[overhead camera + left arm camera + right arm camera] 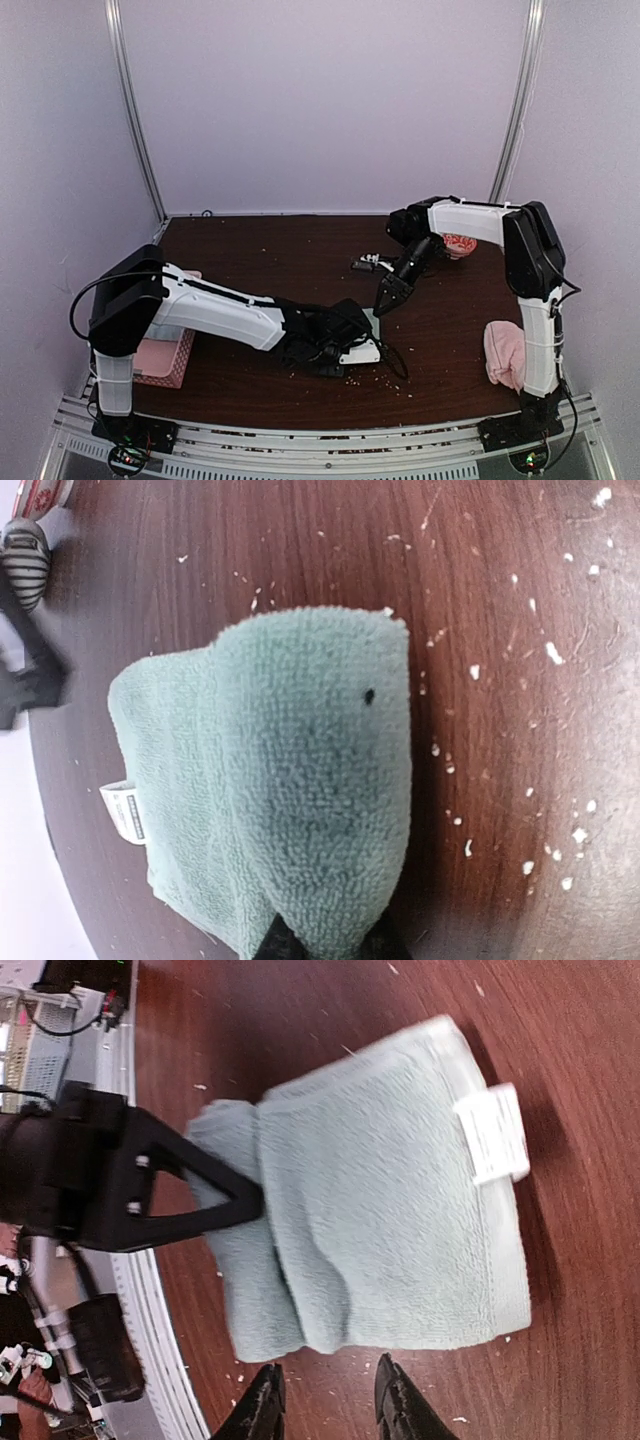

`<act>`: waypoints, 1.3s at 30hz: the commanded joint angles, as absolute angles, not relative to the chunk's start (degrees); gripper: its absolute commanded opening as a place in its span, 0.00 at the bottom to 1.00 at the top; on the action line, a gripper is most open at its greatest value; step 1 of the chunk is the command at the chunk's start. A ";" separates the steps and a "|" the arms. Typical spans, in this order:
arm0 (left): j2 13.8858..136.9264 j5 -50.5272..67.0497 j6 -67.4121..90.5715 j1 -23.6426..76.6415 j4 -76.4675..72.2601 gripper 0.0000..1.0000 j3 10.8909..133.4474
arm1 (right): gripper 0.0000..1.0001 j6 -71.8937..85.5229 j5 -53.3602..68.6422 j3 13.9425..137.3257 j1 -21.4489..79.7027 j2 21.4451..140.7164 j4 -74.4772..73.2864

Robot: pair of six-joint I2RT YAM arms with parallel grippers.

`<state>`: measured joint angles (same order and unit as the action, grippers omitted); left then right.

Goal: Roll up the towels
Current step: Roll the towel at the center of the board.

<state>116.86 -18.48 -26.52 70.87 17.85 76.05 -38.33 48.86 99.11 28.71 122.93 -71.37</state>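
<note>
mint towel [300, 780] edge clamped in left jaws, right jaws apart just beside

Robot lab test cell, not a home or shop. Left arm [215, 310] and right arm [480, 222] have their bases bolted to aluminium rails [330, 440] along the tabletop's [300, 250] near edge. Plain white panel walls [330, 100] close three sides, with metal posts [135, 110] at the far corners. Bare circuit board [127, 458] with lit LEDs sits by the left base. Tabletop is dark wood grain, speckled with crumbs [548, 652].
</note>
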 commanded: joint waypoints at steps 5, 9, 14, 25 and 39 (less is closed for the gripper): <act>118.80 -13.50 -19.28 70.64 27.71 0.05 81.94 | 0.27 -29.50 35.01 94.98 34.69 127.43 -59.55; 119.38 -10.77 -17.63 70.92 30.43 0.05 83.93 | 0.24 -26.90 28.88 97.59 36.66 130.19 -57.41; 120.90 -6.89 -15.73 70.88 33.71 0.03 85.47 | 0.24 -26.91 27.75 99.26 36.70 130.13 -57.65; 127.78 7.71 -10.30 65.45 40.95 0.03 95.10 | 0.40 -30.97 42.17 114.11 28.85 116.81 -67.30; 141.72 47.14 0.50 54.05 47.63 0.02 108.02 | 0.47 -37.00 60.74 93.26 26.78 86.78 -55.29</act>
